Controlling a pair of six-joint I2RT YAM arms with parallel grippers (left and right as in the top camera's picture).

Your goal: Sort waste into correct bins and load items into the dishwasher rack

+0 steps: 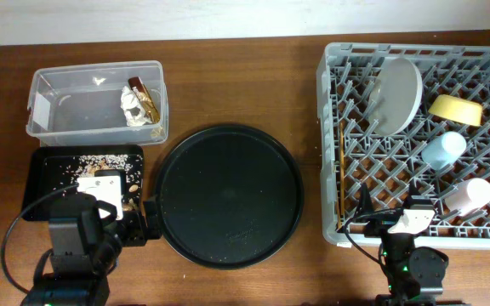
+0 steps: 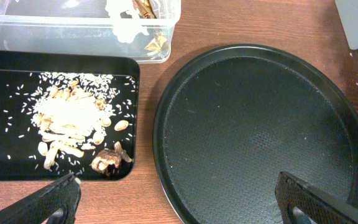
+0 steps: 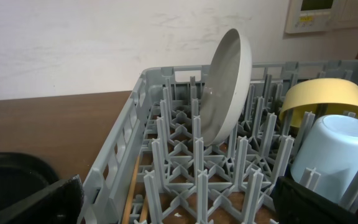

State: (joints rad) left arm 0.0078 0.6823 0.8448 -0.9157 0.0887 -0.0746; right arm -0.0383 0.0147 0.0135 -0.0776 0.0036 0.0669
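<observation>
Your left tool is spread wide and holds nothing, low in the overhead frame beside the round tray. Your right tool is just as wide and empty, at the bottom edge of the rack on the right. In the rack, the plate leans on the pegs, with the bowl, blue cup and pink cup to its right. A chopstick lies along the rack's left wall. At upper left on the tabletop, the tub holds the tissue and wrapper. The black tray below it carries the scraps.
</observation>
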